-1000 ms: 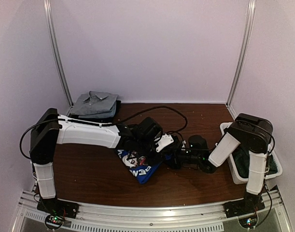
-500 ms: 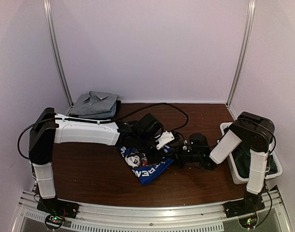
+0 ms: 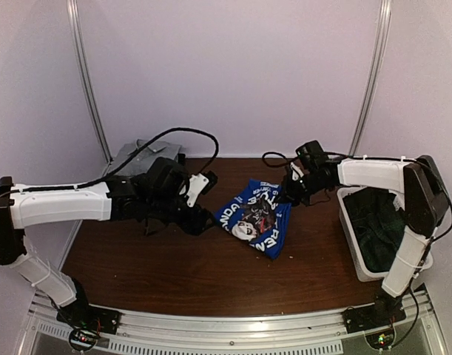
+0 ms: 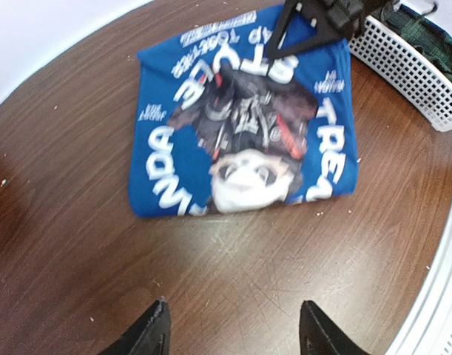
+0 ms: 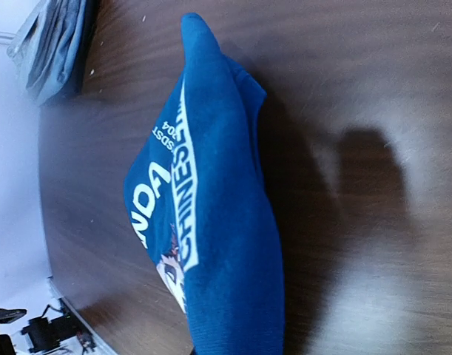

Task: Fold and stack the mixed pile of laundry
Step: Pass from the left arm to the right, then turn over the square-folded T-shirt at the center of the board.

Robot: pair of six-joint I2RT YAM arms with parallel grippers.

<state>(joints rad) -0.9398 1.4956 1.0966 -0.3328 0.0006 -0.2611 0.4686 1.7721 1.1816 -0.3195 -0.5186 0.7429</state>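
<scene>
Blue shirt (image 3: 257, 218): we see the stretched right gripper (image 3: 291, 195) pinching its far edge, the left gripper (image 4: 234, 330) hovering beside it, jaws apart.

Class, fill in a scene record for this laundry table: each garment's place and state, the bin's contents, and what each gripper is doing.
blue T-shirt: mid-table, print up, one corner lifted
grey shirt: folded, back left corner
white bin: right edge, holds dark green garment
left gripper: open, empty, short of the T-shirt
right gripper: shut on the T-shirt's far right corner
</scene>
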